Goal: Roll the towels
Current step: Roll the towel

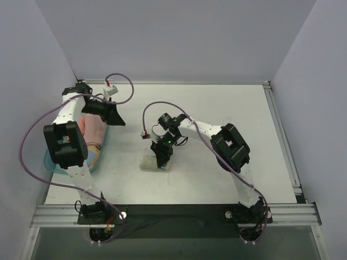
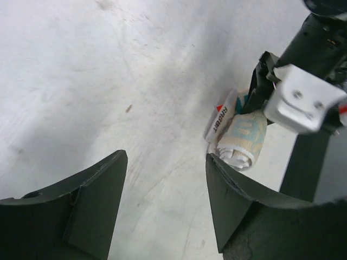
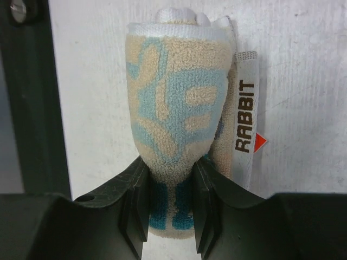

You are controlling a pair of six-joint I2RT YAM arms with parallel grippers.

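Right jaws clamp 1 rolled RABBIT towel (image 3: pixel 179 108) | left jaws apart

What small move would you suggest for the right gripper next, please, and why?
Probably open the right gripper and lift away: the RABBIT towel it pinches already looks fully rolled and rests on the table.

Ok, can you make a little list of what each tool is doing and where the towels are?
right tool: shut on the RABBIT towel, pinching one end
RABBIT towel: rolled up, lying on the table
left tool: open, holding nothing, over the table
pink towel: on the teal tray at the left, partly hidden by the arm
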